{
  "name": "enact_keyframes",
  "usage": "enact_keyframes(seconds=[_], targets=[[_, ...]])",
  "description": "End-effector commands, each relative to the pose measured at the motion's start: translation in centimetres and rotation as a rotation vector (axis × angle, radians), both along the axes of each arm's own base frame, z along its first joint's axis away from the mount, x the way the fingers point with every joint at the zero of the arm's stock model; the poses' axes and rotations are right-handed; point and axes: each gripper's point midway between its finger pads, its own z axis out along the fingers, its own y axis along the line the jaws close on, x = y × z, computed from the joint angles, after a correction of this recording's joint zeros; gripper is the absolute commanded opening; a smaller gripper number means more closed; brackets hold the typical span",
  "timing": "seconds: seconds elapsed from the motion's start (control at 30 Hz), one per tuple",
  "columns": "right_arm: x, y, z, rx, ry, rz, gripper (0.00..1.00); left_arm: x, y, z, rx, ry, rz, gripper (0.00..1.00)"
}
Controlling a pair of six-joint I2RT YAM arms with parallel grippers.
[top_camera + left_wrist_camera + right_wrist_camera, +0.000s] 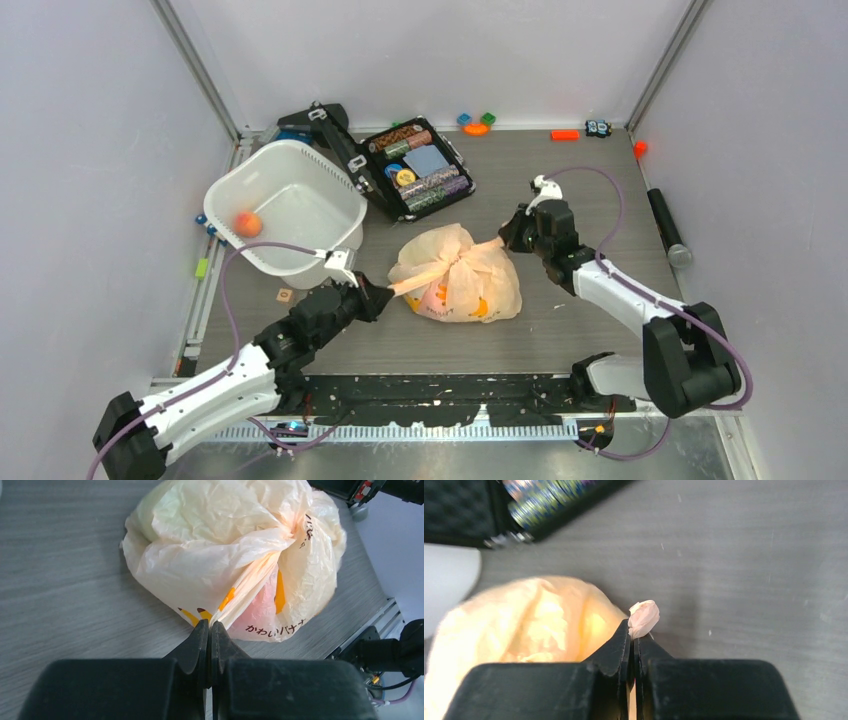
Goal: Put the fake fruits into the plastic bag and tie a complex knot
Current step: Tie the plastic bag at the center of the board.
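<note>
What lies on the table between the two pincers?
The plastic bag, its twisted ends gripped by the left pincer and right pincer, seen in the top view.

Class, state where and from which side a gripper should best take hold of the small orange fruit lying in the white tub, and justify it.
Probably across the round middle of the orange fruit, coming down through the open top: the walls of the white tub block every sideways approach.
</note>
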Motion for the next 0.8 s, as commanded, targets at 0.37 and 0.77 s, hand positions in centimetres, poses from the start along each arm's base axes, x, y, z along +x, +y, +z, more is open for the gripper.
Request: enact_keyframes(seconds=[0.37, 0.77], targets=[[2.4, -8.9, 4.0, -0.116, -0.095, -0.288, 0.24, 0.3, 3.0, -1.0, 0.164, 0.006, 0.051, 0.0], [-1.1, -8.8, 7.9, -0.151, -0.093, -0.21, 0.93, 0.4, 5.9, 5.1, 0.236, -0.04, 0.111, 0.99]])
